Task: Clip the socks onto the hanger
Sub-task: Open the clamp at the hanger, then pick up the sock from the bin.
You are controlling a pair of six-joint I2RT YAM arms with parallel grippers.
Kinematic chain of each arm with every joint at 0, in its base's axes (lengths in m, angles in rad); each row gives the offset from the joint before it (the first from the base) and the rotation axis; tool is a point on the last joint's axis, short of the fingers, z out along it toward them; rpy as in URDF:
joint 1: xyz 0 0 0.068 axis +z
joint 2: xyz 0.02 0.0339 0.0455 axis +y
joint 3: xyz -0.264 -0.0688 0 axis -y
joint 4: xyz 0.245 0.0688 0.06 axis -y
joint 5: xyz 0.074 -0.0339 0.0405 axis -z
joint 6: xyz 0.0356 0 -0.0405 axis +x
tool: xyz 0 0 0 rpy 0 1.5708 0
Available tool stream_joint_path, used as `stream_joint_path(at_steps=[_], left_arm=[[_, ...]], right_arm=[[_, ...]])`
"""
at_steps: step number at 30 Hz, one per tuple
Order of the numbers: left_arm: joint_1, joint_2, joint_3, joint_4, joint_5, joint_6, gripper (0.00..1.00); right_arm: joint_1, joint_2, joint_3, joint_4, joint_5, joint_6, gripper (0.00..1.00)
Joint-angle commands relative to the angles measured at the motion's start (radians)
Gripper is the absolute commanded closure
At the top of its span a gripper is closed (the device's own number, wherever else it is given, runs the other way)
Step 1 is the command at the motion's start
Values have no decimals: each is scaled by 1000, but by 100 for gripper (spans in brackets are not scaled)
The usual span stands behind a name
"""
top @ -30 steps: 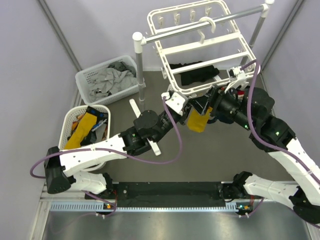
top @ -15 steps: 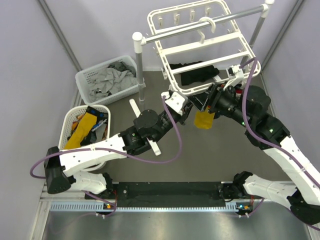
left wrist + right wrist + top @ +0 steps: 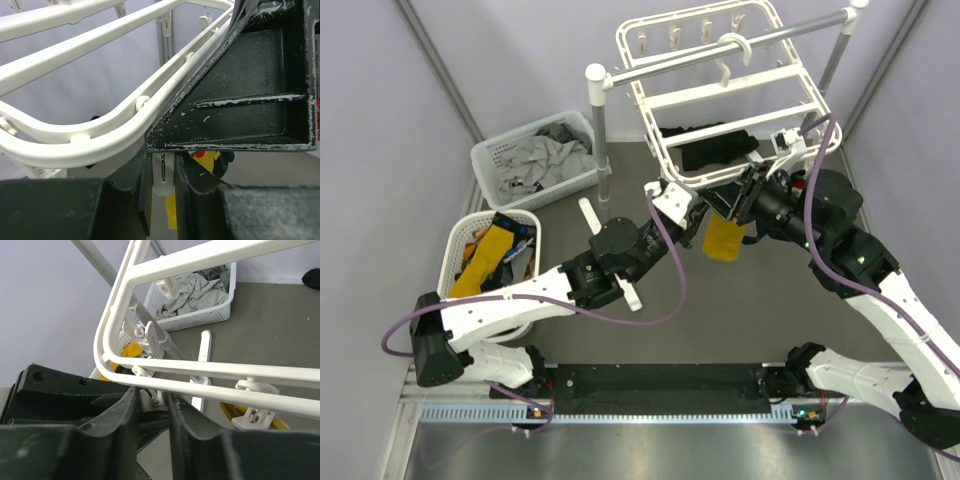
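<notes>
The white hanger (image 3: 720,95) hangs from the pole at the back; its bars also show in the left wrist view (image 3: 100,135) and the right wrist view (image 3: 210,371). My left gripper (image 3: 690,207) is under its near left corner, shut on a small white clip (image 3: 162,175). My right gripper (image 3: 733,203) meets it from the right with its jaws nearly closed (image 3: 151,400). A yellow-orange sock (image 3: 723,238) hangs below where the grippers meet; its grip point is hidden. The sock shows under the clip (image 3: 171,215). More socks (image 3: 485,250) lie in a basket.
A grey pole rack (image 3: 600,120) with a white foot (image 3: 590,215) carries the hanger. A white basket of pale grey cloths (image 3: 535,160) stands at the left back, and the sock basket (image 3: 460,235) is nearer. A black garment (image 3: 715,148) lies under the hanger. Walls close both sides.
My right gripper shifted only slightly, and its jaws went from well open to nearly closed. The left gripper stayed at the hanger corner.
</notes>
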Motion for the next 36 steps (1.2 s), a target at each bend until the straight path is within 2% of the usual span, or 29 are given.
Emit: stream_joint_path(at_steps=[1, 4, 7, 9, 10, 13, 17, 19, 25, 28, 31, 34, 36], left_arm=[[-8, 2, 37, 33, 23, -17, 93], [-8, -4, 28, 36, 16, -19, 84], [-8, -13, 22, 33, 7, -20, 71], [-8, -25, 16, 30, 1, -20, 63], [-8, -30, 13, 24, -10, -23, 52], [-6, -55, -1, -13, -30, -32, 40], [-6, -116, -21, -92, -57, -75, 30], [-5, -159, -36, -140, -76, -114, 27], [15, -260, -32, -416, -177, -236, 26], [56, -314, -42, -548, -208, -313, 24], [141, -345, -32, -710, -232, -413, 23], [286, -372, -33, -845, -194, -502, 23], [398, -389, -48, -876, -151, -557, 23]], right_arm=[[-3, 3, -2, 23, 5, -20, 83], [-4, 0, -2, 19, 19, -28, 91], [-3, -2, -2, 20, 33, -36, 95], [-3, -3, -3, 19, 43, -40, 96], [-4, -6, -5, 19, 49, -43, 96], [-4, -11, -6, 14, 74, -56, 96], [-3, -14, -9, 9, 92, -77, 96], [-3, -14, -11, 8, 125, -92, 96], [-4, -14, -25, 2, 165, -128, 96], [-3, -14, -31, -1, 180, -145, 96], [-4, -14, -31, -8, 195, -161, 96], [-4, -15, -34, -12, 208, -172, 96], [-4, -15, -36, -12, 212, -178, 96]])
